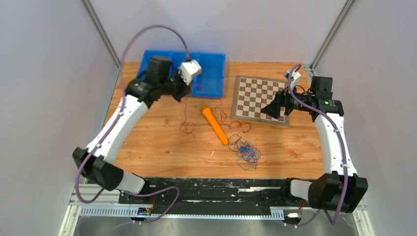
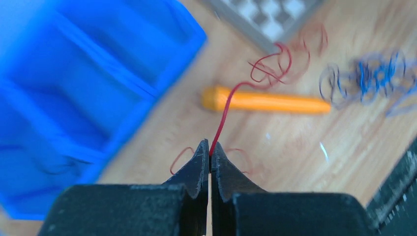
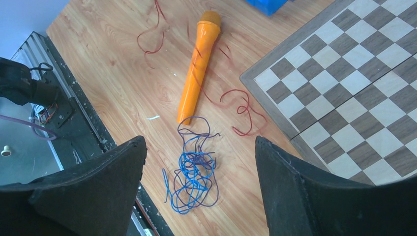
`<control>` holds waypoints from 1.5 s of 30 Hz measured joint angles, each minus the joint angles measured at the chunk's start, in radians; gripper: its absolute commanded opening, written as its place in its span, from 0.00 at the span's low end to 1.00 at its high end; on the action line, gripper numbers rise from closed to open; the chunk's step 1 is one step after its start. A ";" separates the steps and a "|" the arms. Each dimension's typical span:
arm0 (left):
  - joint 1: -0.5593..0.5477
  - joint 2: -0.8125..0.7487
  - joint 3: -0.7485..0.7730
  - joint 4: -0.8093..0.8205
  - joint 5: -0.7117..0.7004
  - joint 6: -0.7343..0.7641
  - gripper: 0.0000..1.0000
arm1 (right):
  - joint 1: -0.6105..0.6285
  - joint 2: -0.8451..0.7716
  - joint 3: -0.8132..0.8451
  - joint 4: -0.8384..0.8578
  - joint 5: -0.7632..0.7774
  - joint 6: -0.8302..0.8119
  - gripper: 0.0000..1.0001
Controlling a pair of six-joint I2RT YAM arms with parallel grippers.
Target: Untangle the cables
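Wooden counter (image 1: pixel 162 147) below: my left hand (image 2: pixel 210 152) pinched the red cable (image 2: pixel 223 115), an orange microphone (image 2: pixel 265 102) beyond it, blue tray (image 2: pixel 74 73) leftward. My right hand (image 3: pixel 199 147) hung spread above the blue-purple bunch (image 3: pixel 193 177), chessboard (image 3: pixel 354 88) rightward.

The top camera looks down from above and behind the arm bases (image 1: pixel 110 174) onto the light wooden tabletop (image 1: pixel 162 147). The left wrist camera sits close behind the left gripper (image 2: pixel 210 147), facing down at the wood, while the right wrist camera looks down from a similar height past the right gripper (image 3: pixel 199 142). All three share the orange plastic cylinder (image 3: pixel 196 73), the loopy blue and purple wire bunch (image 3: pixel 193 177) and the edge of the chequered wooden board (image 3: pixel 344 83).
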 measured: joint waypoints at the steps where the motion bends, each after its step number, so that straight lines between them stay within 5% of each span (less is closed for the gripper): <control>1: 0.016 -0.027 0.052 -0.009 0.008 0.000 0.00 | 0.000 0.000 0.000 0.000 0.000 0.000 0.80; 9: 0.163 -0.009 0.551 -0.066 0.058 -0.060 0.00 | 0.000 0.000 0.002 0.000 0.000 0.000 0.81; 15: 0.177 0.082 0.758 -0.015 0.065 -0.127 0.00 | 0.000 0.000 0.002 -0.001 -0.002 0.000 0.81; 26: 0.208 0.111 0.728 0.185 0.042 -0.202 0.00 | 0.007 0.025 0.002 0.000 -0.029 0.002 0.81; 45: 0.307 0.433 0.719 0.577 0.015 -0.330 0.00 | 0.007 0.066 -0.003 0.000 -0.022 -0.006 0.82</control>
